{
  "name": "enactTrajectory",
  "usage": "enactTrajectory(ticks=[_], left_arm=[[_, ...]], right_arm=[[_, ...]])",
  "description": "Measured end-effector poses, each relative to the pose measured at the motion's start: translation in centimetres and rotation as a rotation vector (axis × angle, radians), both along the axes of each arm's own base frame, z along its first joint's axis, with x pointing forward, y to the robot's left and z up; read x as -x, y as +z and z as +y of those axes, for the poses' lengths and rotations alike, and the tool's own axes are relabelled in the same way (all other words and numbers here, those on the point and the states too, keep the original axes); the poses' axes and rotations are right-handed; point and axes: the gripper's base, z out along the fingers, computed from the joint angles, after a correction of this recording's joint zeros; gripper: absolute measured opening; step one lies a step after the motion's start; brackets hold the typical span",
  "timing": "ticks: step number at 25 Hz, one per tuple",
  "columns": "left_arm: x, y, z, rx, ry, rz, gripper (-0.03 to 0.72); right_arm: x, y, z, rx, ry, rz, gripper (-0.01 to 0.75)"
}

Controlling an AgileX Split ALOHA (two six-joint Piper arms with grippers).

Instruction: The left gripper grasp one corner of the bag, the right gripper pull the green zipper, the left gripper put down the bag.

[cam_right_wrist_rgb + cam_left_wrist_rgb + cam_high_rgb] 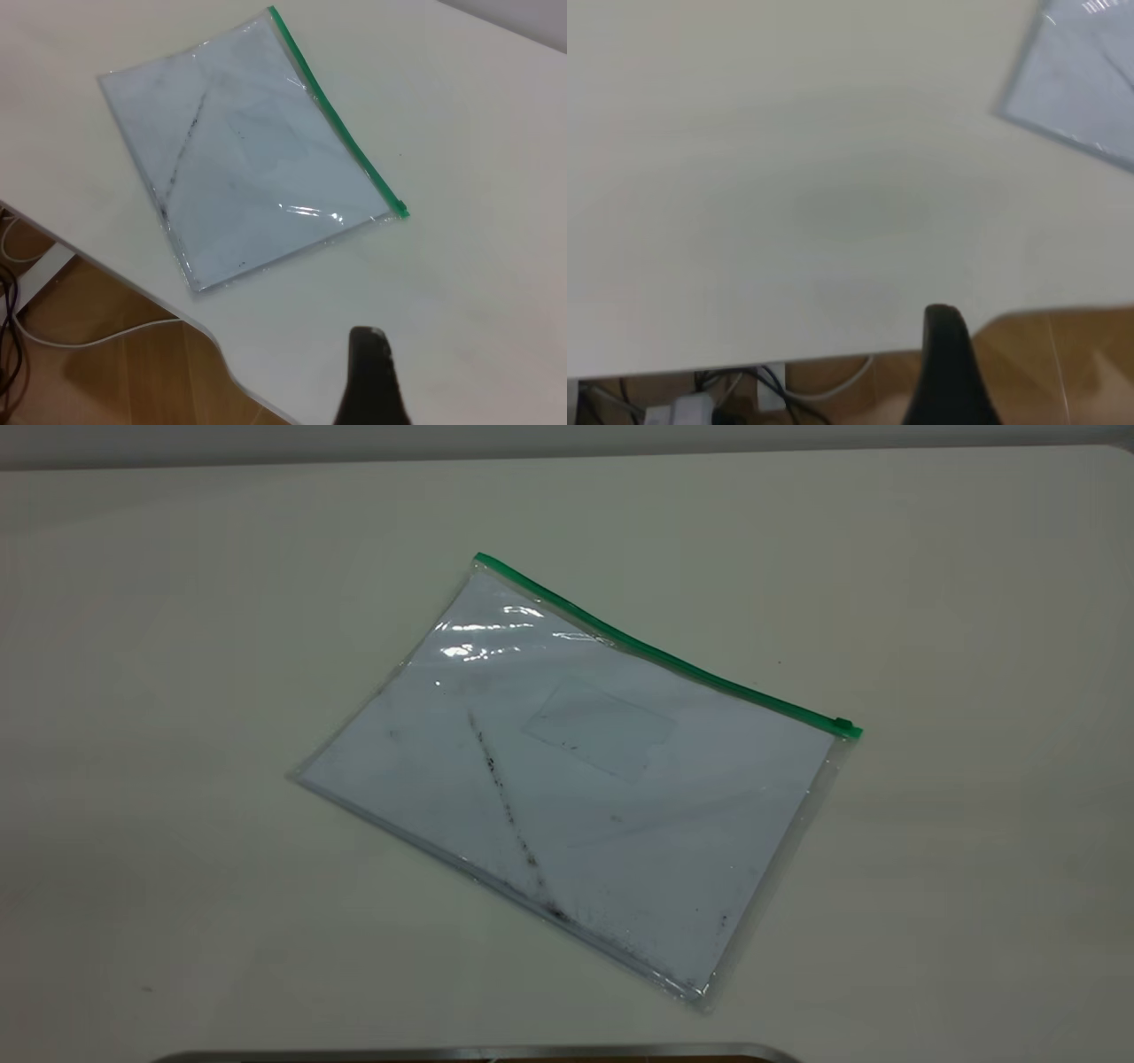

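Observation:
The bag [576, 779] lies flat on the white table, a clear pouch with white paper inside, a card pocket [601, 728] and a dark diagonal streak [505, 802]. The green zipper [656, 651] runs along its far edge, with the slider tab [843, 724] at the right end. Neither gripper shows in the exterior view. In the left wrist view a black part of my left gripper [946, 354] hangs over the table's edge, far from the bag's corner [1085, 88]. In the right wrist view my right gripper [372, 372] is above the table, well short of the bag [248, 159] and the slider [401, 211].
The table's front edge [833, 359] shows in the left wrist view, with wooden floor and cables [735, 394] beyond it. The right wrist view shows the table's curved edge [213, 341] and a cable [97, 336] on the floor. A metal rim [478, 1052] lies at the exterior view's bottom.

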Motion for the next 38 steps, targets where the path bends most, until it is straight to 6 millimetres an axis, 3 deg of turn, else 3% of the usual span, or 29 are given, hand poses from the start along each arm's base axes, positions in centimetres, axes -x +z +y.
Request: enactTrajectory(ticks=[7, 22, 38], left_arm=[[1.08, -0.11, -0.05, 0.001, 0.054, -0.077, 0.59], [1.11, -0.12, -0.05, 0.003, 0.055, -0.078, 0.59], [1.12, -0.12, -0.05, 0.003, 0.055, -0.077, 0.59]], right_arm=[[0.0, 0.0, 0.0, 0.0, 0.0, 0.0, 0.585], [-0.01, 0.0, 0.02, -0.001, -0.01, 0.0, 0.585], [-0.56, -0.05, 0.07, -0.014, -0.456, 0.01, 0.586]])
